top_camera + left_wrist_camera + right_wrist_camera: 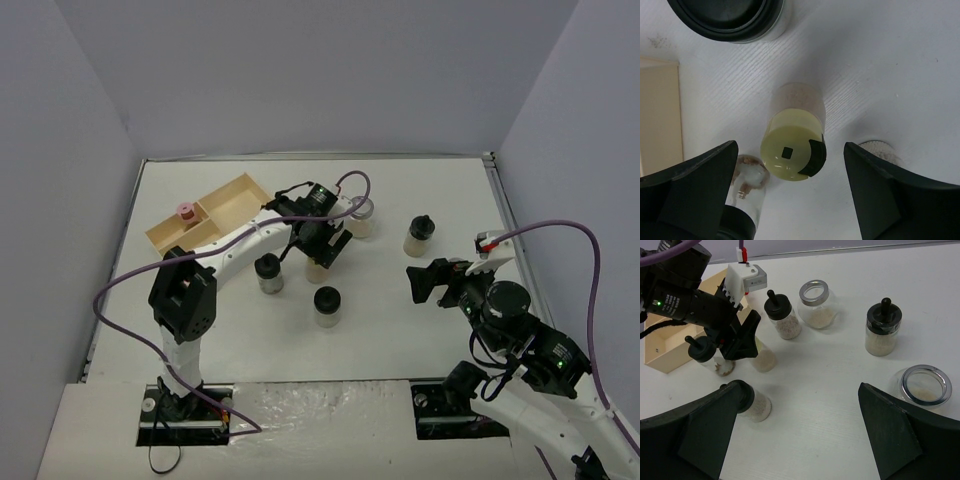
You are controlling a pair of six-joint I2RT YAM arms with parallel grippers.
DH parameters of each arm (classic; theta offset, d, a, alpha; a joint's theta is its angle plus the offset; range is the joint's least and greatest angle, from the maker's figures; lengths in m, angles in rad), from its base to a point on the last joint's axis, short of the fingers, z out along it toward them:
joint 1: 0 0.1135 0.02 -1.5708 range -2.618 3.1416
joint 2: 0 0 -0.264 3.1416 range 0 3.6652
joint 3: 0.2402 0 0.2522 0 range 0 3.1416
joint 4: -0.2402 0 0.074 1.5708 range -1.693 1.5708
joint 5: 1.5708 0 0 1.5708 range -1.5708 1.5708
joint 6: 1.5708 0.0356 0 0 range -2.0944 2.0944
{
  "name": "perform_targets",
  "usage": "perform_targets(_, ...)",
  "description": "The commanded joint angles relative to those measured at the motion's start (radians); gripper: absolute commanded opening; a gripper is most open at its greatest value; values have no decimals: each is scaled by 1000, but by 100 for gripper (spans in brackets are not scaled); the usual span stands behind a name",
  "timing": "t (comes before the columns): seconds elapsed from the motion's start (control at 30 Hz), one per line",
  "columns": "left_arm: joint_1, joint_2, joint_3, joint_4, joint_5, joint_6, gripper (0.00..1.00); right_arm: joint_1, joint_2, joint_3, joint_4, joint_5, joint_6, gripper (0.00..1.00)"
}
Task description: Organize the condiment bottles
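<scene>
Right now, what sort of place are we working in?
Probably a lab test cell rather than a kitchen: bare pale walls box in a plain white table, and small condiment jars stand scattered near a wooden divided tray.

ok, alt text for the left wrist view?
Left gripper, open, looks down on a yellow-green-capped jar centred between its fingers. A black cap shows at top, another clear jar lower left, the wooden tray far left.

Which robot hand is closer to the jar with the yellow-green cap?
Left. The left gripper hangs directly above the yellow-green-capped jar, with its open fingers on either side. The right gripper is far off to the right, also open.
</scene>
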Motion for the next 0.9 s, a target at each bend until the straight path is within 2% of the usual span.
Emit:
perform_targets(0.0, -3, -5, 52, 10, 2, 16, 77, -2, 5, -2, 52, 8, 22, 100)
perform_targets(0.1, -3, 4, 41, 19, -9, 15, 71, -2, 2, -4, 52, 3, 24, 100)
perform_targets(0.17, -3, 3, 36, 25, -9, 10, 63, -2, 0, -8, 51, 6, 26, 100)
perform_targets(0.4, -6, -22, 36, 20, -6, 1, 27, -3, -18, -20, 51, 7, 30, 100)
perform_targets(0.5, -6, -56, 46, 5, -5, -3, 17, -1, -27, -23, 51, 6, 30, 100)
perform_targets(0.6, -6, -114, 80, -44, -26, -18, 13, -2, -33, -21, 51, 1, 30, 100)
perform_targets(0.73, 8, -191, 183, -161, -151, -54, 11, -2, -36, -15, 51, -14, 36, 100)
perform_targets(0.87, 111, -283, 261, -273, -228, -110, 12, -2, -36, -2, 51, -30, 42, 100)
